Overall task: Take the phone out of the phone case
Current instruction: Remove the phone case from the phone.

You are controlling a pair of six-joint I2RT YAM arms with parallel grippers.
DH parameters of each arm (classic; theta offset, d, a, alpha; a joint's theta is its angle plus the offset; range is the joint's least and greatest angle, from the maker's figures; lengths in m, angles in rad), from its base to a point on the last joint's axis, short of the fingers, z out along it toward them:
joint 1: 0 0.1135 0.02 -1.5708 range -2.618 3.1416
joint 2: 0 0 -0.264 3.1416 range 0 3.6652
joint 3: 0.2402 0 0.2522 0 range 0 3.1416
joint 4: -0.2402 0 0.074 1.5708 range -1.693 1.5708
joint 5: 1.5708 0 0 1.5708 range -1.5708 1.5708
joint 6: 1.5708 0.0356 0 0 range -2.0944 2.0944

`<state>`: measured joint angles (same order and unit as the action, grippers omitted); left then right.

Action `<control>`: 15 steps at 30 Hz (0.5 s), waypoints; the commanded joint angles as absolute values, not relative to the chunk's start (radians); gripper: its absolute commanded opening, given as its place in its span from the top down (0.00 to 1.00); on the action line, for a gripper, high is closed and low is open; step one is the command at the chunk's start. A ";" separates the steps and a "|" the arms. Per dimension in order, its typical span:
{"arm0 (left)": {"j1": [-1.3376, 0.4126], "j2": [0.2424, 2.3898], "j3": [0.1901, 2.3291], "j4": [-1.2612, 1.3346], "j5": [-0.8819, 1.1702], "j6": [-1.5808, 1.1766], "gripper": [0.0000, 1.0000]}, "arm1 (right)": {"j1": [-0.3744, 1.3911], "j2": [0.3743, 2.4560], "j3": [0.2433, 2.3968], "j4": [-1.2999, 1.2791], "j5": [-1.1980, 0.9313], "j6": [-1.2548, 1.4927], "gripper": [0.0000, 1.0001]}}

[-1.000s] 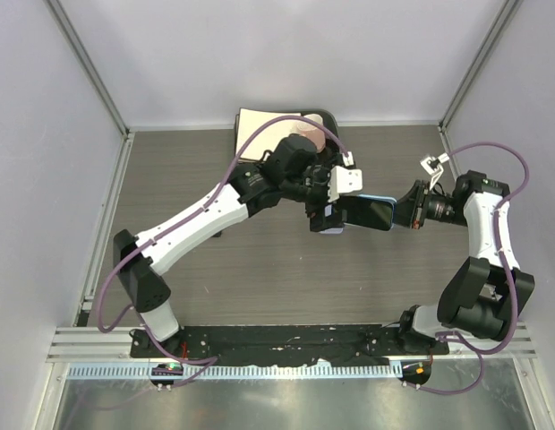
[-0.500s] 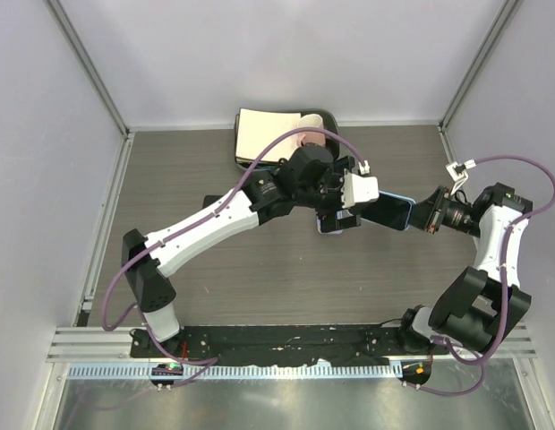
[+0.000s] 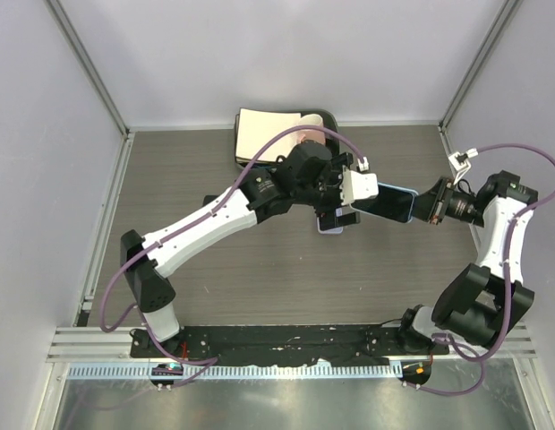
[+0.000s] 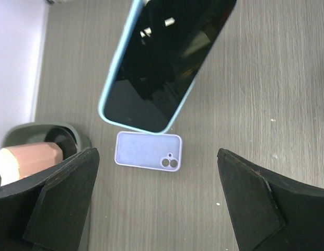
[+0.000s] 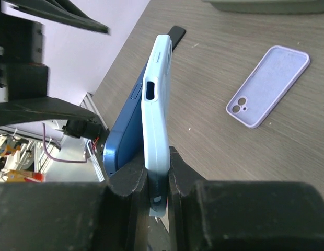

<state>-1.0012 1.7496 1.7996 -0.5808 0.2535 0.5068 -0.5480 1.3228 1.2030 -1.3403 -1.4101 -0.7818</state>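
Observation:
A phone with a dark screen, in a light blue case, is held in the air above the table's middle. My right gripper is shut on its right end. In the right wrist view the fingers clamp the light blue case edge-on, and a darker blue body stands against its left side. My left gripper is open and empty, just left of the phone. The left wrist view shows the phone ahead of its fingers. A lilac phone case lies empty on the table below.
A tan pad and a dark bowl holding a pink object sit at the back wall; the bowl also shows in the left wrist view. A small black strip lies on the table left of the left arm.
My right gripper has carried the phone to the right and slightly back. My left gripper has turned slightly and stays open beside it.

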 commanded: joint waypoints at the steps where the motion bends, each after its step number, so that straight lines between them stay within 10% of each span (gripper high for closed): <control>1: -1.000 1.721 1.899 -0.589 0.287 0.526 0.00 | -0.479 1.365 1.243 -1.513 -1.416 -0.747 0.99; 9: -1.002 1.707 1.838 -0.561 0.259 0.580 0.00 | -0.233 1.437 1.197 -1.280 -1.336 -0.469 0.99; 15: -1.008 1.724 1.824 -0.552 0.265 0.577 0.00 | -0.086 1.224 0.889 -0.157 -1.213 0.620 0.99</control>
<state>-1.0016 1.7462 1.8137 -0.5823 0.2684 0.5602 -0.1555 1.3758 1.0565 -0.9333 -1.2388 -0.2253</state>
